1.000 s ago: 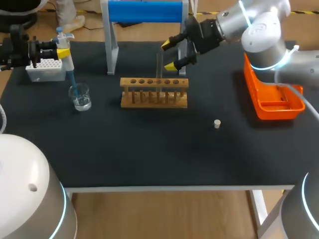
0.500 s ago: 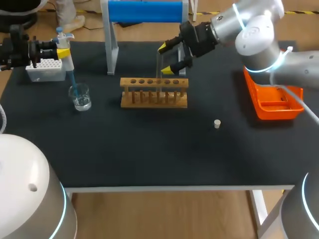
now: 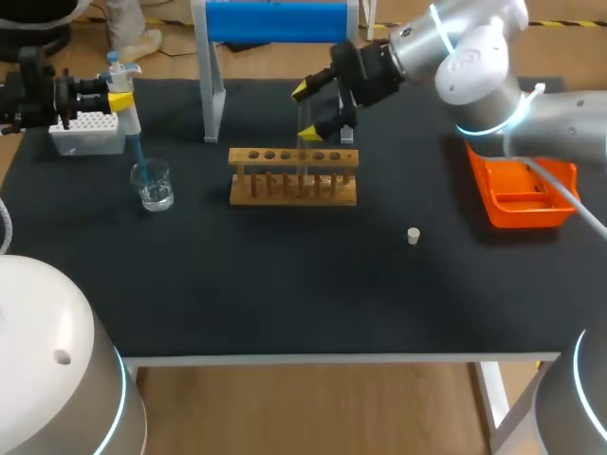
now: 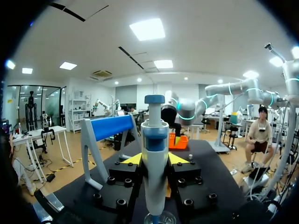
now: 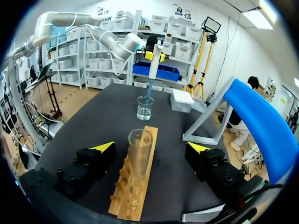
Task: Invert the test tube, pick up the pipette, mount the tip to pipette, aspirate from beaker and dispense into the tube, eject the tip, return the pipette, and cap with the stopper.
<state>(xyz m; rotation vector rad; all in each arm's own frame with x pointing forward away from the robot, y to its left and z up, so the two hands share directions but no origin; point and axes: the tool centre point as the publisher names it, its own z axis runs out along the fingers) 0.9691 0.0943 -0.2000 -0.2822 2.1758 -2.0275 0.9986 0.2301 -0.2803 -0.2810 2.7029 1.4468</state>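
Observation:
My left gripper (image 3: 118, 98) (image 4: 155, 159) is shut on the white and blue pipette (image 3: 116, 71) (image 4: 154, 163), holding it upright at the far left. Its blue tip (image 3: 138, 152) dips into the glass beaker (image 3: 152, 185) (image 5: 145, 108). A clear test tube (image 3: 303, 152) (image 5: 139, 150) stands mouth up in the wooden rack (image 3: 293, 178) (image 5: 135, 186). My right gripper (image 3: 305, 112) (image 5: 150, 147) is open, one finger on each side of the tube's upper part, neither touching it. The small white stopper (image 3: 413, 235) lies on the mat in front of the rack, to its right.
A white tip box (image 3: 87, 133) sits under the left gripper. A blue-topped stand (image 3: 275, 24) rises behind the rack, close to the right gripper. An orange tray (image 3: 517, 188) lies at the right edge under the right arm.
My right gripper has slid left, staying open, until its fingers straddle the test tube. The left arm, pipette and beaker have not moved.

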